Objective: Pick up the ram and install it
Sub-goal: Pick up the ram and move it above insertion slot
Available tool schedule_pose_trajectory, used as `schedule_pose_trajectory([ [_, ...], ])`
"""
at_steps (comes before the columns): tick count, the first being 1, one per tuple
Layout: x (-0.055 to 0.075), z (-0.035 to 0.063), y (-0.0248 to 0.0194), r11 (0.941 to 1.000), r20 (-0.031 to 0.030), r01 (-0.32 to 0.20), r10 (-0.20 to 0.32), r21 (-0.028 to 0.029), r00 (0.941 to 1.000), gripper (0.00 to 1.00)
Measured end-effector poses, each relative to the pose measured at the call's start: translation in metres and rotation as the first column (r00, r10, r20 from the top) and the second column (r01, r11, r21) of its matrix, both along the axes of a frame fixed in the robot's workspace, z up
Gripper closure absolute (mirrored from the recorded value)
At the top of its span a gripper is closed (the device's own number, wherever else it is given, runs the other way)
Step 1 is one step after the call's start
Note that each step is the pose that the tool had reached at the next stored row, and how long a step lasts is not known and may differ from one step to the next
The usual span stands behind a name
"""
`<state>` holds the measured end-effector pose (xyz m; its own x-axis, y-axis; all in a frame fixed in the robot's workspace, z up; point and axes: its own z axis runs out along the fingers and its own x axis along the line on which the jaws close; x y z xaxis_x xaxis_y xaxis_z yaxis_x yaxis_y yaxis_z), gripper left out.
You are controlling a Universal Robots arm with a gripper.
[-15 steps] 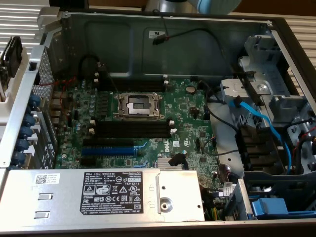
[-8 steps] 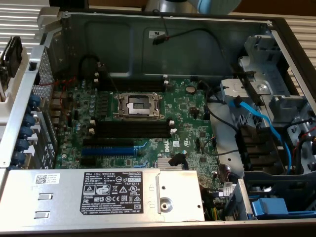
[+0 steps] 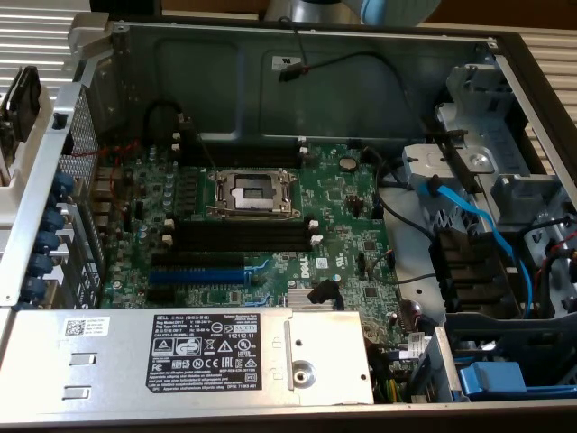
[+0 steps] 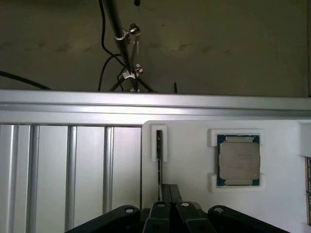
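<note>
In the white holder [image 4: 154, 145], ram [image 4: 159, 170] edge-on

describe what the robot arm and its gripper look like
The gripper is matte black, with angular linkage bars spreading to either side, each carrying a round silver pivot pin. In the exterior view the robot arm is a smooth silver-grey cylinder with a pale blue cap. I can make out no markings on either.

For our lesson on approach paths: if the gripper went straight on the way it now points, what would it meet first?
Probably the ram, standing on edge in the white tray just ahead of the gripper; depth is unclear.
</note>
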<state>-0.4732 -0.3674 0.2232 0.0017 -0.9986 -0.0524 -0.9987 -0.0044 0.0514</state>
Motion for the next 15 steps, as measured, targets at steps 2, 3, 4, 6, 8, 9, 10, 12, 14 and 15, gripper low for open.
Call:
schedule_pose_trajectory([
  [2, 0.0000, 0.0000, 0.0000, 1.0000, 0.0001, 0.000, 0.000, 0.0000, 1.0000, 0.83],
  [3, 0.0000, 0.0000, 0.0000, 1.0000, 0.0001, 0.000, 0.000, 0.0000, 1.0000, 0.83],
  [4, 0.0000, 0.0000, 0.0000, 1.0000, 0.0001, 0.000, 0.000, 0.0000, 1.0000, 0.83],
  [6, 0.0000, 0.0000, 0.0000, 1.0000, 0.0001, 0.000, 0.000, 0.0000, 1.0000, 0.76],
  [8, 0.0000, 0.0000, 0.0000, 1.0000, -0.0001, 0.000, 0.000, -0.0004, 1.0000, 0.69],
  [9, 0.0002, -0.0003, 0.0001, 1.0000, 0.0002, 0.000, 0.000, -0.0027, 1.0000, 0.69],
  [10, 0.0010, -0.0004, 0.0000, 1.0000, 0.0002, 0.000, 0.000, -0.0055, 1.0000, 0.69],
  [12, 0.0034, -0.0008, 0.0001, 0.9999, 0.0001, -0.003, 0.003, -0.0101, 1.0000, 0.69],
  [14, 0.0045, -0.0016, 0.0004, 0.9998, 0.0002, -0.006, 0.006, -0.0175, 1.0000, 0.69],
  [15, 0.0045, -0.0022, 0.0006, 0.9998, 0.0002, -0.007, 0.007, -0.0200, 1.0000, 0.69],
])
